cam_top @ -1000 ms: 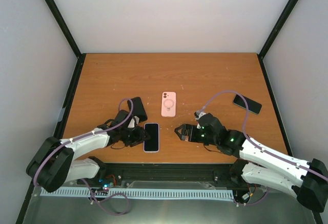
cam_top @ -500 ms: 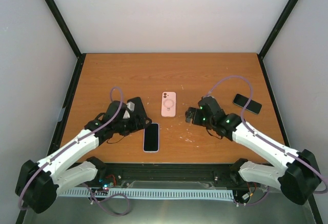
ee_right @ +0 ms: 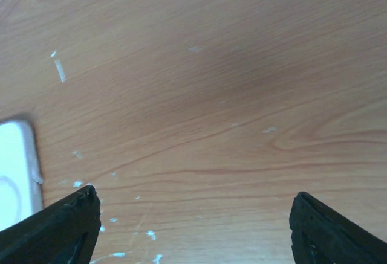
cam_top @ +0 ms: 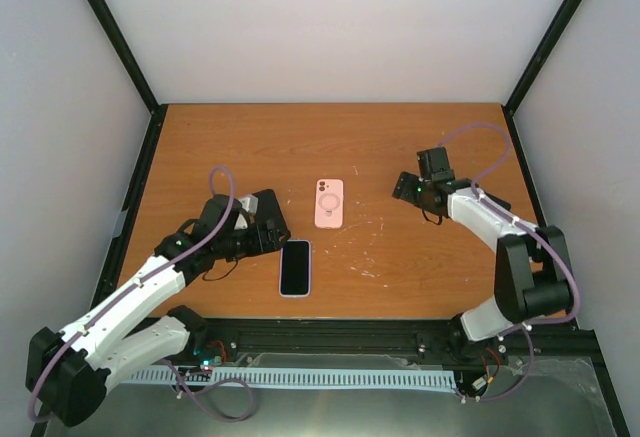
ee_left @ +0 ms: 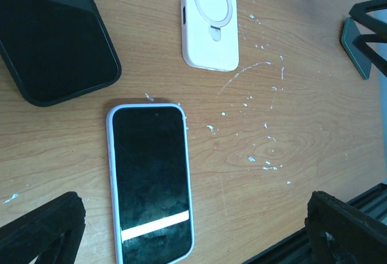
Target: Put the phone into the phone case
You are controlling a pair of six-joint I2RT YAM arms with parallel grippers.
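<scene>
Table (cam_top: 200,147) first: brown wood, dotted with white scuffs (ee_left: 260,158), closed at the near side by the front rail (cam_top: 330,332). Plenty of room in the middle, little margin at that rail.

On to the left gripper (ee_left: 193,222): spread wide, holding nothing, hovering well above the black slab. Same story for the right gripper (ee_right: 195,215): spread wide, holding nothing, hanging over bare wood to the right of the phone case (cam_top: 329,203). Risk of a clash here, with both arms likely bound for the same small patch mid-table.

Down to the black slab (ee_left: 54,40), just beyond the phone's left corner: phone or case, cannot tell. Easy to grab by mistake, sitting so near the real target.

Now the phone itself: flat, screen up, lilac-edged, close to the front rail, touching nothing. Hard to pinch off the wood, being so thin. Likely to skid toward the rail under a shallow squeeze, or to tip out of a one-edge hold.

Then the phone case: pink, mid-table, just beyond the phone, lying with its ring (ee_left: 211,1) upward. Reads as open side down, so no pressing the phone in before a flip. Looks light too, and apt to scoot away under a push unless pinned.
</scene>
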